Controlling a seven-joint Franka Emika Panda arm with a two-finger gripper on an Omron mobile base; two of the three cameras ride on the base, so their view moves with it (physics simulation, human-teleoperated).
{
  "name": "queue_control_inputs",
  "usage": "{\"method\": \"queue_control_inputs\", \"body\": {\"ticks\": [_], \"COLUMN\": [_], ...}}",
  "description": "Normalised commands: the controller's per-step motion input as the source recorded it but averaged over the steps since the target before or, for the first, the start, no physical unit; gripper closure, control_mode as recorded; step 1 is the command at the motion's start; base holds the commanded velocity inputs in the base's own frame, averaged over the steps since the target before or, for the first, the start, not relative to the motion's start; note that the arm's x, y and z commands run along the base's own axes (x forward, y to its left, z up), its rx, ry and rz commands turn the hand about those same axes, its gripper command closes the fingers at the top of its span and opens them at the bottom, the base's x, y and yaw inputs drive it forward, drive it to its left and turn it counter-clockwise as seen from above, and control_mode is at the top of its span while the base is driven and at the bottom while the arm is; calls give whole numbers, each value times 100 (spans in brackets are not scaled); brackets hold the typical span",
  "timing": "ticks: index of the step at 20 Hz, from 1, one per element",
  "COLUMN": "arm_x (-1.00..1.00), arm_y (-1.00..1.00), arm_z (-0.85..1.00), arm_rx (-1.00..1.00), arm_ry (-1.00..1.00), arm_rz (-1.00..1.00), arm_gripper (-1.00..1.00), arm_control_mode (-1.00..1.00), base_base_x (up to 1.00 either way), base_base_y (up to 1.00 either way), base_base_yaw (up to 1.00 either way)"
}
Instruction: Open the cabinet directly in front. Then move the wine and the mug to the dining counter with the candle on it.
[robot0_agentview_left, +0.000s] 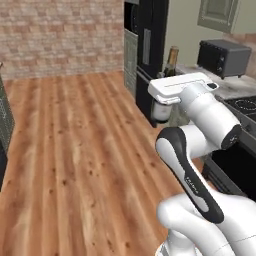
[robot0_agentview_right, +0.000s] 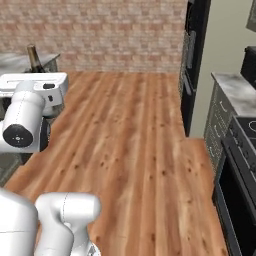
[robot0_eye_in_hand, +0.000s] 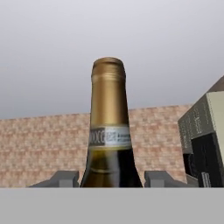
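The jaws (robot0_eye_in_hand: 112, 177) stand about half open, closed on the wine (robot0_eye_in_hand: 109, 131), whose golden neck rises upright between them. The step is likely carrying it to the dining counter: keep the bottle vertical, move smoothly, and set it down before letting go.

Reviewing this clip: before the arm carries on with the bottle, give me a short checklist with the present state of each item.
1. The wine sits between the fingertips of the gripper: ok, one tip on each side of the bottle's body.
2. Bottle upright: ok, its golden neck rises straight above the hand in the left base view.
3. Firm contact on the glass: cannot tell, the pads are cut off at the picture's edge.
4. Path ahead free: ok, bare wooden floor stretches in front.
5. Dining counter with the candle reachable: cannot tell.
6. Mug moved: cannot tell.
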Motion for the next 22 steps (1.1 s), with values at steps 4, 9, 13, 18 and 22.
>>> {"method": "queue_control_inputs", "body": {"ticks": [4,9,13,18,22], "arm_x": [0,0,0,0,0], "arm_y": [0,0,0,0,0], "arm_z": [0,0,0,0,0], "arm_rx": [0,0,0,0,0], "arm_ry": [0,0,0,0,0], "arm_rz": [0,0,0,0,0], "arm_gripper": [100,100,100,100,100], "arm_control_mode": [100,100,100,100,100], "base_base_x": [100,100,100,100,100], "base_base_y": [68,70,65,25,36], "base_base_yaw": [0,0,0,-3,-3]}}
